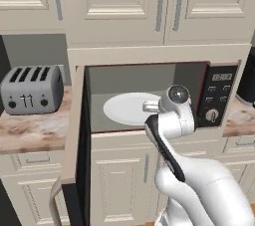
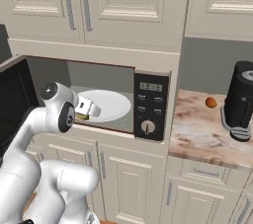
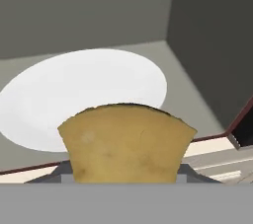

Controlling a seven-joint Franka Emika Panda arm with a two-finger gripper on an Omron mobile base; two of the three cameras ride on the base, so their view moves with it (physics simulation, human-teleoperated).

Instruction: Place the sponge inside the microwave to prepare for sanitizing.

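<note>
The microwave (image 1: 217,95) stands open, its black door (image 1: 74,145) swung out to the left. A white round plate (image 1: 124,109) lies on the grey cavity floor. My gripper (image 2: 85,111) is at the front of the opening, shut on the sponge (image 2: 80,116). In the hand view the sponge (image 3: 126,144) is a yellow-tan block low in the middle, and it hangs over the near rim of the plate (image 3: 84,87). It hides the fingertips. The cavity's right wall (image 3: 212,45) rises close by.
A silver four-slot toaster (image 1: 32,89) sits on the marble counter left of the microwave. A black coffee machine (image 2: 240,100) and a small orange thing (image 2: 211,102) stand on the counter to the right. Cream cabinets hang above and run below.
</note>
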